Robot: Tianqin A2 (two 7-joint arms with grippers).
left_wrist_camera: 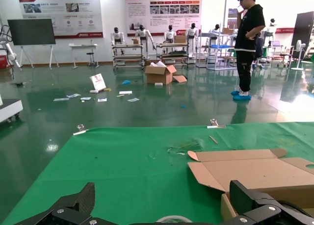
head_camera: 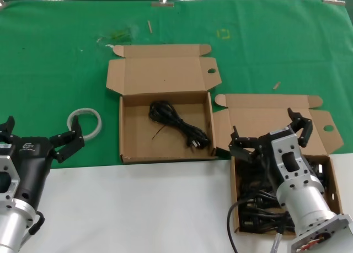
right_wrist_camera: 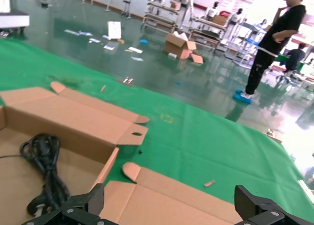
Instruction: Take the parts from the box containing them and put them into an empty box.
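Head view: the right gripper hangs at lower right of the frame with its jaws spread wide and nothing between them, poised over the back part of the box with splayed lid wings, near its lid hinge. Beneath and in front of the jaws, toward the bottom edge, a tangle of black power cords fills that box, largely hidden by the silver wrist and forearm, which slant up from the lower right corner toward the centre. Whether a fingertip touches a cord cannot be told.

At centre frame, the box with the plain lid sits open on the green cloth, its lid folded back with a round hole near the right edge. One cord bundle lies inside it, running diagonally from upper left to lower right of the box floor, well apart from either gripper. The two boxes stand just beside each other, the winged one lower and to the right.

At lower left, the left gripper rests above the tabletop with jaws also wide apart and empty, its black and silver arm rising from the bottom left corner. A white ring lies on the cloth just beside its right-hand fingertip.

Right wrist view shows the single cord bundle in the plain-lidded box at lower left, with both dark fingertips far apart along the bottom edge.
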